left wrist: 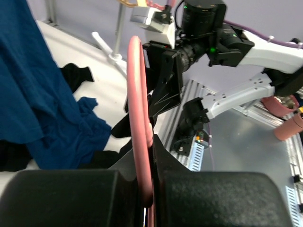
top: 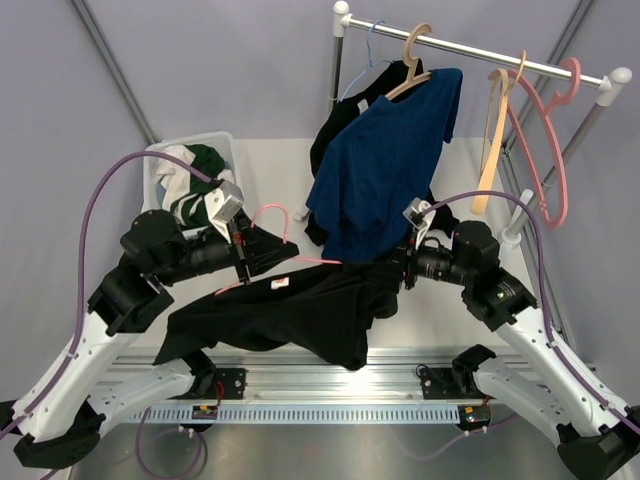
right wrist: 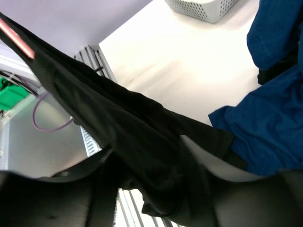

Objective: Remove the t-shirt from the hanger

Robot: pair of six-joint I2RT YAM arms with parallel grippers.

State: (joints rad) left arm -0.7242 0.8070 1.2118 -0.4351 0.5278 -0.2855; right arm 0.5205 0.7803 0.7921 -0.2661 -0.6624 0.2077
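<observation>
Though overhead hides it, wrist views show left pincer (left wrist: 148, 182) clamping the hanger (left wrist: 136, 104), right pincer (right wrist: 146, 163) closing on the t-shirt (right wrist: 109, 113)

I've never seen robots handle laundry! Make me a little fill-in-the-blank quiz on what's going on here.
1. The left gripper is shut on a ___ hanger.
2. The right gripper is closing on a ___ t-shirt.
3. The shirt draped on the wooden hanger at the rail is ___.
4. The bin of clothes stands at the table's far ___ corner.

Missing words: pink; black; blue; left.
</observation>
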